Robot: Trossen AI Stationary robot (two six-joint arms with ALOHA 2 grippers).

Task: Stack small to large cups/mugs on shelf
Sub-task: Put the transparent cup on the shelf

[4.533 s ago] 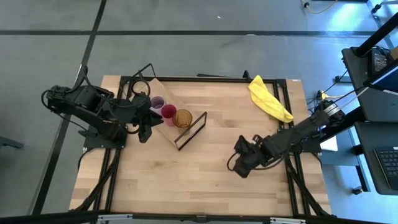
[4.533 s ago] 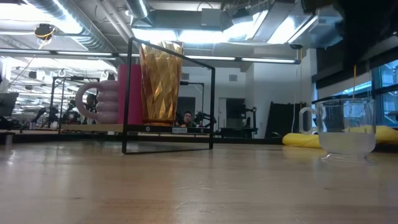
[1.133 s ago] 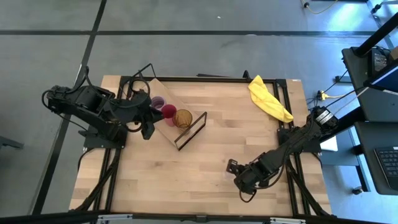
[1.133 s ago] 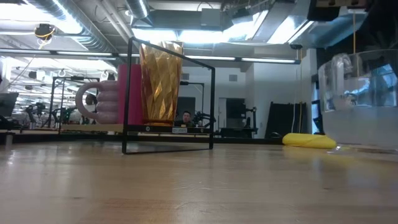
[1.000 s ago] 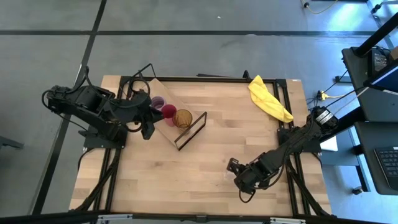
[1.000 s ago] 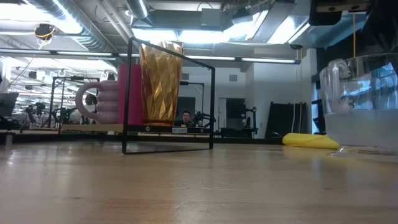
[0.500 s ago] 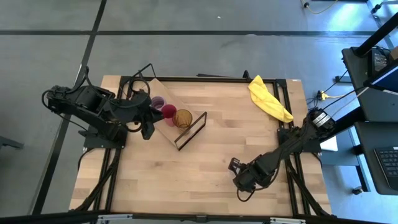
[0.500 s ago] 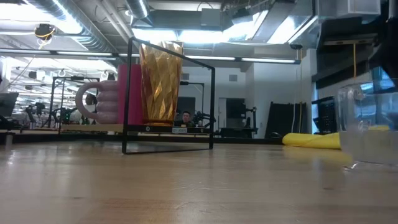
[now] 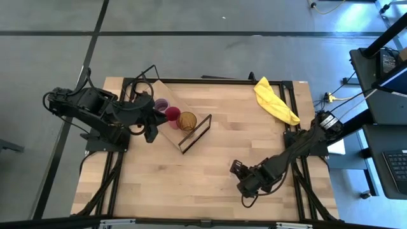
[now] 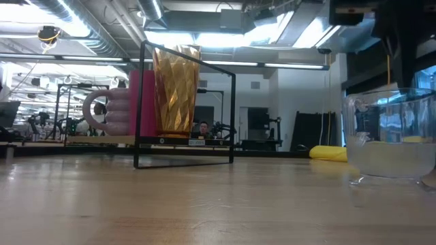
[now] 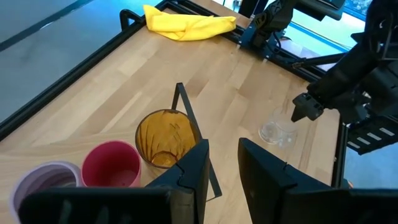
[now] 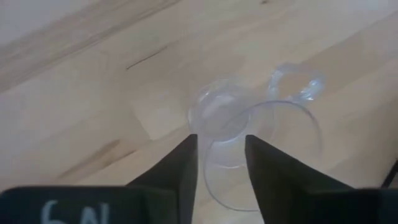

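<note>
On the shelf (image 9: 166,92) stand a purple mug (image 9: 161,104), a red cup (image 9: 172,114) and a tall amber tumbler (image 9: 187,121) in a row, behind the black wire frame (image 9: 196,133). My left gripper (image 11: 221,168) waits open just left of them, off the table. A small clear glass (image 10: 390,139) with a handle stands upright on its base on the tabletop, near the right front. My right gripper (image 12: 221,168) is open above it, pointing down. One finger is outside the glass's near wall (image 12: 217,163) and one is over its mouth. My right gripper straddles the near wall of the clear glass's rim (image 12: 214,174) from above. Whether either finger touches the glass, I cannot tell. The glass stands on the table on its own base.
A crumpled yellow cloth (image 9: 275,100) lies at the table's far right corner. Bare wood (image 9: 191,184) spreads between the shelf and the clear glass. The table's black frame rails (image 9: 299,191) run along its right side under my right arm.
The clear glass has come down from a little above the tabletop and now stands on it, upright. My right gripper has come down with it and has shifted several centimetres across the table.
</note>
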